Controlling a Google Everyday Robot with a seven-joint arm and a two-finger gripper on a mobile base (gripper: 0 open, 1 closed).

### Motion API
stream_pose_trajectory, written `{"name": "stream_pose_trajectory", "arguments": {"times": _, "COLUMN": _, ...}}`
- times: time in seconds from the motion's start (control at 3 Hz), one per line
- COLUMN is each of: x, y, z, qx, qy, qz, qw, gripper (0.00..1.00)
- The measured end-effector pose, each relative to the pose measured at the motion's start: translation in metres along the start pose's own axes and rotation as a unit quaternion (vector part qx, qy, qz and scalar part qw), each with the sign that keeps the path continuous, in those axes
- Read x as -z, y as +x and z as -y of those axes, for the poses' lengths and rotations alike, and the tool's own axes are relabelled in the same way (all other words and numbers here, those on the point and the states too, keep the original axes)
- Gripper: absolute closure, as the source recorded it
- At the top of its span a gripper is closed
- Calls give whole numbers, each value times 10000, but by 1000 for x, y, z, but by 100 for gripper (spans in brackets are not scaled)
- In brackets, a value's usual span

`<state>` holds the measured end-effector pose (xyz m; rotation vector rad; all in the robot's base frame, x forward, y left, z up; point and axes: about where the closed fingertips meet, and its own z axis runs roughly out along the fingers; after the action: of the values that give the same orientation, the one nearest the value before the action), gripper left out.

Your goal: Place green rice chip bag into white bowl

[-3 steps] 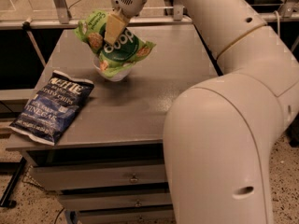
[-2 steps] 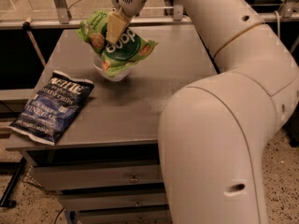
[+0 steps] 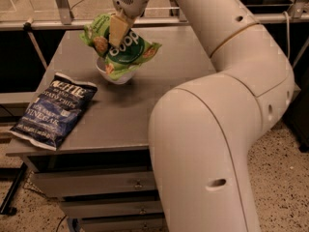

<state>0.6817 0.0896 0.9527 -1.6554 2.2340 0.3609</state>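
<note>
Green bag (image 3: 129,53), one, in tool (image 3: 117,38)

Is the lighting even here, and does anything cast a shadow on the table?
Camera view: warm, uneven light; the pale arm is brightest, the background dim. Camera view: the hand, above the white bowl, grips the green rice chip bag, and a soft shadow lies on the table under the bowl.

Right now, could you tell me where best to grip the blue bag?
Probably its lower left corner, from the front-left: the blue bag lies flat, but that corner overhangs the table edge. The gripper is above the bowl, pinching the green bag.
</note>
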Motion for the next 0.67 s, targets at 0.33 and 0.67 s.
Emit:
{"name": "stream_pose_trajectory", "arguments": {"times": 0.33, "x": -5, "y": 1, "z": 3, "qx": -57, "qy": -24, "qz": -55, "qw": 10000, "gripper": 75}}
{"name": "stream_pose_trajectory", "arguments": {"times": 0.67, "x": -9, "y": -7, "z": 8, "qx": -50, "qy": 56, "qz": 73, "qw": 9999, "gripper": 52}}
